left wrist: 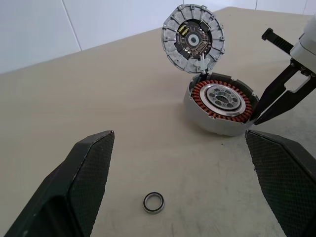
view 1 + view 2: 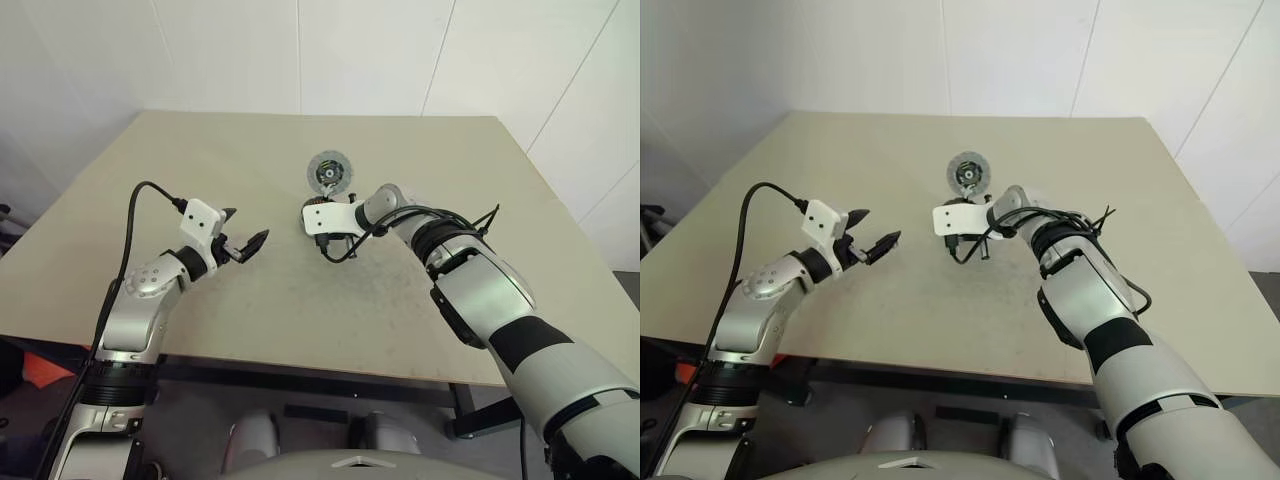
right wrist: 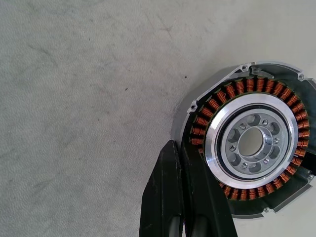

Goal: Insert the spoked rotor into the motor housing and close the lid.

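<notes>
the right gripper [image 3: 183, 197] has its two black fingers pressed together with no gap, and their tips lie against the rim of the motor housing [image 3: 252, 143], at the edge of the copper-orange windings; whether they pinch the wall or only touch it cannot be told. the gripper points steeply down at the table [image 2: 250, 300] from the robot's right.

the housing sits flat on the table near the middle, its open face turned straight up (its axis runs upright, so it has no long side to speak of). inside the ring of windings sits a bright silver ring with a hub of small holes around a central bore.

just beyond the housing, on its far side, the spoked rotor [image 1: 193, 38] stands tilted up on its edge. its lower rim touches the housing's far rim, and its face, with a dark centre and grey spokes around it, is turned toward the robot. in the left eye view it shows as a small grey disc [image 2: 328, 172] past the right wrist.

the left gripper [image 2: 243, 243] hovers above the table well to the left of the housing, its fingers [image 1: 79, 182] spread wide and holding nothing, pointing level toward the housing. below it on the table lies a small dark ring [image 1: 154, 202], apart from everything else.
</notes>
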`<state>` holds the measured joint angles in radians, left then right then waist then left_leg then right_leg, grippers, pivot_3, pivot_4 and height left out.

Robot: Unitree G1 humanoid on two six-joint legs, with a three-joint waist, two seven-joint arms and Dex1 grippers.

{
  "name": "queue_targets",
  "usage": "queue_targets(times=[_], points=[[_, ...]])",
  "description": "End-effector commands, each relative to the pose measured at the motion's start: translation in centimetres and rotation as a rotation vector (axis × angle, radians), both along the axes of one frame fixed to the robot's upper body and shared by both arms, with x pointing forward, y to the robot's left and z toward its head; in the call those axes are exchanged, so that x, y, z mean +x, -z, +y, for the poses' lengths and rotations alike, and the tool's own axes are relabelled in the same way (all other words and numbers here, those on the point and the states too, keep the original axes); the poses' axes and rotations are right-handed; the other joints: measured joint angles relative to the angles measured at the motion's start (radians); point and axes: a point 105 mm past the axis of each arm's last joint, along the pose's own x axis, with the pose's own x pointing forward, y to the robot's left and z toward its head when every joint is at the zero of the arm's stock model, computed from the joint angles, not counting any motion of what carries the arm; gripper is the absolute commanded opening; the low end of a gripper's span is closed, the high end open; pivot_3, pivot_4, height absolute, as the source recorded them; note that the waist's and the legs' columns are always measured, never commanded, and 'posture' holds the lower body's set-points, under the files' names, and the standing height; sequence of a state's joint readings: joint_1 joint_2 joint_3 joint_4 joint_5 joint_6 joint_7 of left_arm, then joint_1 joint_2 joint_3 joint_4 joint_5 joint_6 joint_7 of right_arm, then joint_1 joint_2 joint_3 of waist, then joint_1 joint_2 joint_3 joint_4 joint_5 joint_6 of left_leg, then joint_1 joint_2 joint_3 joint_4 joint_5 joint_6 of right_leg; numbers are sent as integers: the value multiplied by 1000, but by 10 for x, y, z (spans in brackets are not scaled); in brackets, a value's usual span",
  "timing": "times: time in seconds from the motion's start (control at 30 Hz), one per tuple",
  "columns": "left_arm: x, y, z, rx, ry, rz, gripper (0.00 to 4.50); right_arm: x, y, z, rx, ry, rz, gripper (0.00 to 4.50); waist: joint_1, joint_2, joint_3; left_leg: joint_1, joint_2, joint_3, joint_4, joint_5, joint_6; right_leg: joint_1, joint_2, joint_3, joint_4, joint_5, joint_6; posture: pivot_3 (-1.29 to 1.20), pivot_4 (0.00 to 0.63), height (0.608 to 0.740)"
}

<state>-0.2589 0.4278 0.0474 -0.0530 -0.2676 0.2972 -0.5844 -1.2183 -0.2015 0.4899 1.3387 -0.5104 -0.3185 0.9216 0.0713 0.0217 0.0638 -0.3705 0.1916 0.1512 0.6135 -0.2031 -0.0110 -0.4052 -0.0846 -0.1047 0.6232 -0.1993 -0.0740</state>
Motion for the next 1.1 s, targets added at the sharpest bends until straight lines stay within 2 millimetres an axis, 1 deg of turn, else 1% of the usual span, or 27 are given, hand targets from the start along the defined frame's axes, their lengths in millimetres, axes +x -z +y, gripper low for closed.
queue_targets(times=[0.03,0.2,0.3,0.43,0.53,0.8,0.9,0.97,1.1], points=[[0,-15,3,1,-9,-55,4500,7,-6,-8,7,46,-29,44,0,0,0,0,0,0,0,0,0,0,0,0,0,0,0,0,0,740],[0,-13,3,-2,-10,-51,4500,7,-14,-15,40,41,-16,44,3,0,0,0,0,0,0,0,0,0,0,0,0,0,0,0,0,740],[1,-12,1,-6,-8,-47,4500,5,-17,-23,32,30,10,44,7,0,0,-1,0,0,0,0,0,0,0,0,0,0,0,0,0,740],[4,-12,-1,-9,-3,-47,4500,9,-22,-30,43,45,-32,44,8,0,0,-1,0,0,0,0,0,0,0,0,0,0,0,0,0,740],[4,-12,-2,-10,0,-47,4500,14,-30,-35,67,65,-75,44,9,0,0,-1,0,0,0,0,0,0,0,0,0,0,0,0,0,740],[2,-8,-2,-16,-5,-38,4500,16,-53,-66,91,65,-114,44,5,0,0,-5,0,0,0,0,1,-4,0,0,-1,0,0,0,0,740],[2,-7,-1,-18,-7,-37,4500,9,-56,-75,89,25,-111,44,2,0,0,-8,0,0,0,0,1,-7,0,0,0,0,0,0,0,740],[3,-7,-1,-19,-7,-36,4500,3,-56,-76,93,-6,-104,44,-1,0,0,-9,0,0,1,0,1,-9,1,0,0,0,0,0,0,740],[4,-6,-3,-22,-3,-33,4500,-21,-49,-70,120,-94,-73,44,1,0,0,-10,0,0,1,1,2,-10,1,0,0,0,0,0,0,740]])
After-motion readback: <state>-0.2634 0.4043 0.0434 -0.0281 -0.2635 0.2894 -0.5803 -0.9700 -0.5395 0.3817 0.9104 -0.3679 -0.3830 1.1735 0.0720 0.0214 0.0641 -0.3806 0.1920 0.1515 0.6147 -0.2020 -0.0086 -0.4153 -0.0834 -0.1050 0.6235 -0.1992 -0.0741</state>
